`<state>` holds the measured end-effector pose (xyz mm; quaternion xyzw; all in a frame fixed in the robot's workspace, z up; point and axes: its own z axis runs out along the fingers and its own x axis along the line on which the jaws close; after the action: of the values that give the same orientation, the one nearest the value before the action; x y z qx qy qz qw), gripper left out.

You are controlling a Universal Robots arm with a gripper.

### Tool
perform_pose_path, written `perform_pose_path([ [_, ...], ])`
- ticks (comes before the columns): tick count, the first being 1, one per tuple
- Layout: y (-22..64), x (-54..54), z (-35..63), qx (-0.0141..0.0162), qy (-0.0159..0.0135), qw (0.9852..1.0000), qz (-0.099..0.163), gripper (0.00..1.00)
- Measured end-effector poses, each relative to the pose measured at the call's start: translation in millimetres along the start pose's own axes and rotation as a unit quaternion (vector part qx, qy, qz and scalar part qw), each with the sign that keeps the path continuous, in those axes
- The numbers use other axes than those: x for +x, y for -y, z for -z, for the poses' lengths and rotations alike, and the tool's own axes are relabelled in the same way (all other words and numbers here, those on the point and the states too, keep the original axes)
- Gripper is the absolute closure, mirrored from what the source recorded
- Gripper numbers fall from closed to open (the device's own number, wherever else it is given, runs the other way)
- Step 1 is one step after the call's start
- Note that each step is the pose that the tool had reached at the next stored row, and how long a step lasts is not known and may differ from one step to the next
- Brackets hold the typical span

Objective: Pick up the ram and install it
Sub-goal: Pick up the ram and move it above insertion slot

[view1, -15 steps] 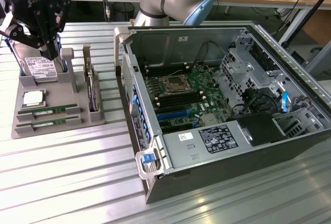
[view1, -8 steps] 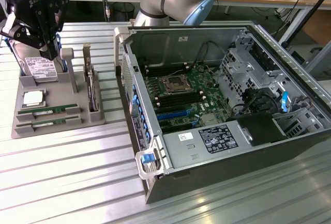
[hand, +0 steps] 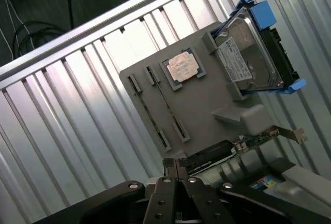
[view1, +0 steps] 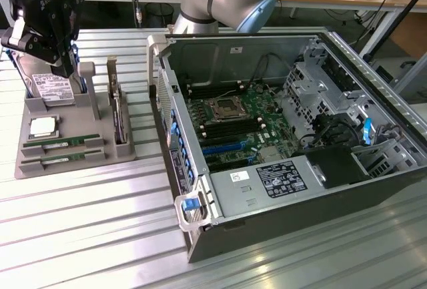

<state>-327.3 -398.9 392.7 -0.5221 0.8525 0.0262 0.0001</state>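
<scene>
Two ram sticks, thin green boards, lie edge-up in slots at the front of a grey holder (view1: 73,165): one ram (view1: 63,143) and a second ram (view1: 59,157) just in front of it. In the wrist view they run as thin lines, ram (hand: 166,102) and ram (hand: 148,113), across the holder (hand: 207,105). My black gripper (view1: 69,69) hangs above the front of the holder, well above the sticks. Its fingertips (hand: 176,164) are pressed together, shut, with nothing between them.
The holder also carries a processor chip (view1: 41,127), a silver hard drive (view1: 50,87) and an upright expansion card (view1: 119,112). To the exterior view's right stands the open computer case (view1: 373,75) with its motherboard (view1: 233,112) and memory slots. Ribbed metal table all around.
</scene>
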Motion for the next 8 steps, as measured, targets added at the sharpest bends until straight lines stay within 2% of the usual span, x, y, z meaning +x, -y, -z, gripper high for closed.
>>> perform_pose_path([
  [5, 0.0, 0.0, 0.0, -0.0012, -0.0019, 0.9991, 0.042, 0.89],
  [8, 0.0, 0.0, 0.0, -0.0020, -0.0032, 0.9975, 0.071, 0.89],
])
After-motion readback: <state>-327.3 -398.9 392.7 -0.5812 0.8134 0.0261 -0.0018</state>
